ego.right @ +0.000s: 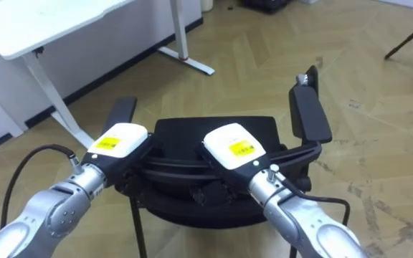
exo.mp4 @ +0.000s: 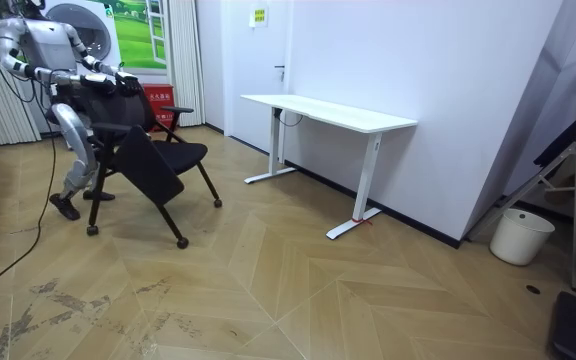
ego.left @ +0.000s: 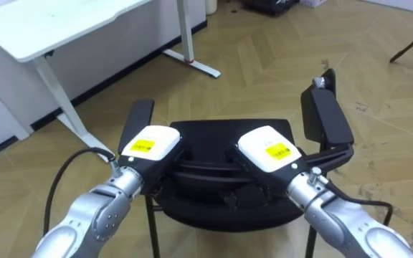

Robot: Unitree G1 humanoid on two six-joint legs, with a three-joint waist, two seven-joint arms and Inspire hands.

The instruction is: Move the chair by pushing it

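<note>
Black office chair (ego.left: 214,133) on parquet floor (ego.left: 264,64), off white desk's (ego.left: 56,21) corner. Left hand (ego.left: 149,145) and right hand (ego.left: 269,149) lie on backrest top rail (ego.left: 206,169); fingers hidden, grip unclear. Chair probably light and free-rolling on casters (exo.mp4: 181,243); rail is best hold.

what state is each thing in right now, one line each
chair: upright on the floor, seat facing away from the robot
left hand: on the top of the chair's back, grip unclear
right hand: on the top of the chair's back, beside the left hand, grip unclear
desk: stands by the wall, apart from the chair
bucket: upright on the floor by the wall
door: shut
</note>
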